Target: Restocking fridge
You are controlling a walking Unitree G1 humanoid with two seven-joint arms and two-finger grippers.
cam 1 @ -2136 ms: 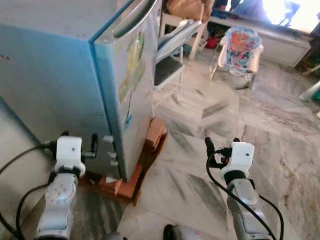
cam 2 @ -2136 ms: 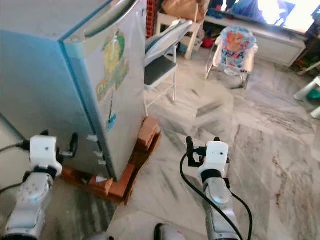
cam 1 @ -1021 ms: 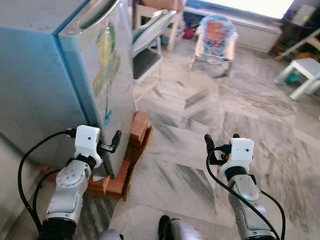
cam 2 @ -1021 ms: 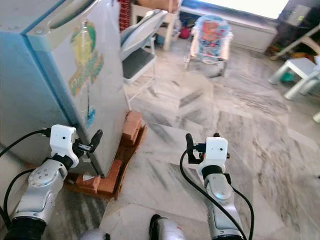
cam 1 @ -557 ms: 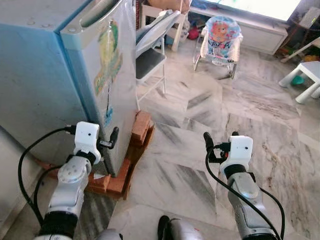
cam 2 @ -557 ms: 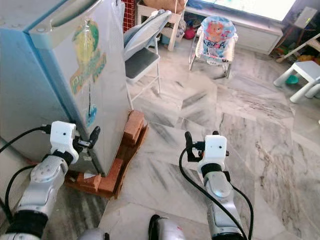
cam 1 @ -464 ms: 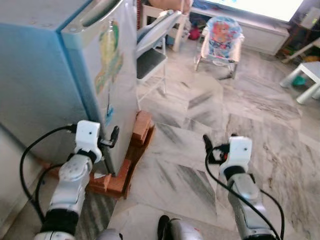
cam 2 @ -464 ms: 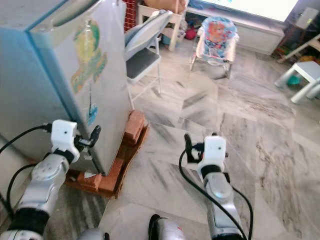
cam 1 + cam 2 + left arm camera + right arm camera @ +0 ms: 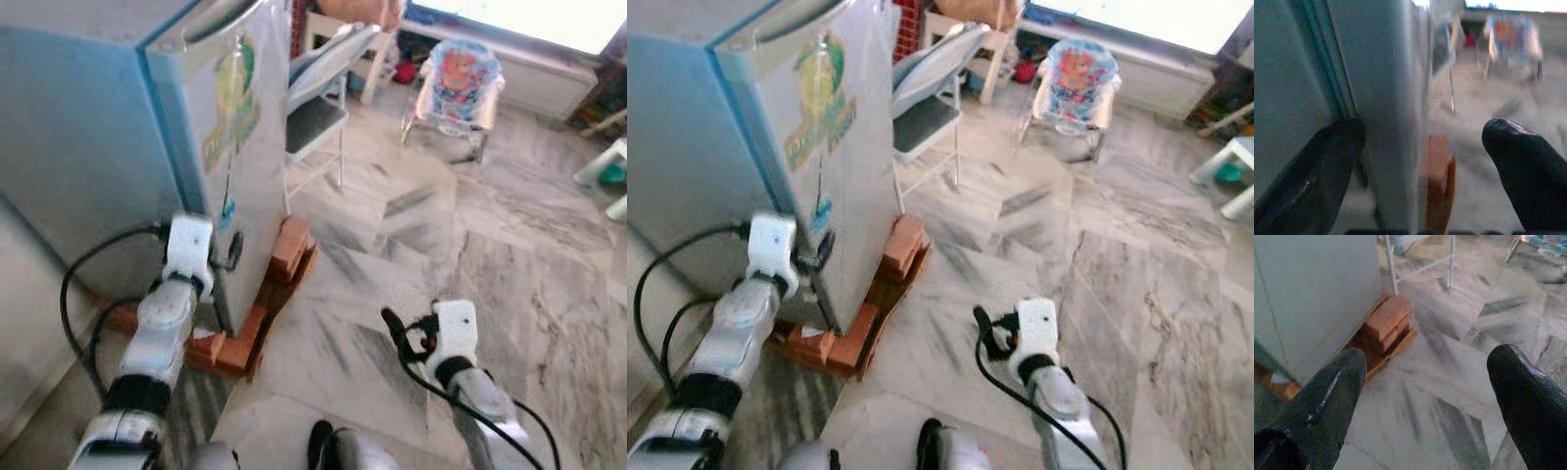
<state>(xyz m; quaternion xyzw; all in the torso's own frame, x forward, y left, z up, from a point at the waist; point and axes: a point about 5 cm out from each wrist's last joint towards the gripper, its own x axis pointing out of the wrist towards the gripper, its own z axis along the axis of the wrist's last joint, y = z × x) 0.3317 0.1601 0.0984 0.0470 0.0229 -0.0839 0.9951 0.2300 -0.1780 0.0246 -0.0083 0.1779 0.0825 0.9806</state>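
- The left gripper (image 9: 227, 247) is held low at the near corner of the blue fridge (image 9: 88, 147), its fingers spread; in the left wrist view one finger (image 9: 1308, 181) lies on the side-wall side and the other finger (image 9: 1528, 171) on the door side, so the door's vertical edge (image 9: 1393, 122) is straddled.
- That edge runs upright, and the closed door (image 9: 838, 157) faces the open floor to the robot's right; the left arm is judged much the nearer for pulling it.
- The right gripper (image 9: 986, 333) is held apart over the marble floor (image 9: 470, 235), fingers spread and empty.
- The fridge is raised on bricks (image 9: 290, 250), which jut out below the door.
- A folding chair (image 9: 318, 108) stands just beyond the door, so swing room is judged tight there.
- No items to stock can be made out.
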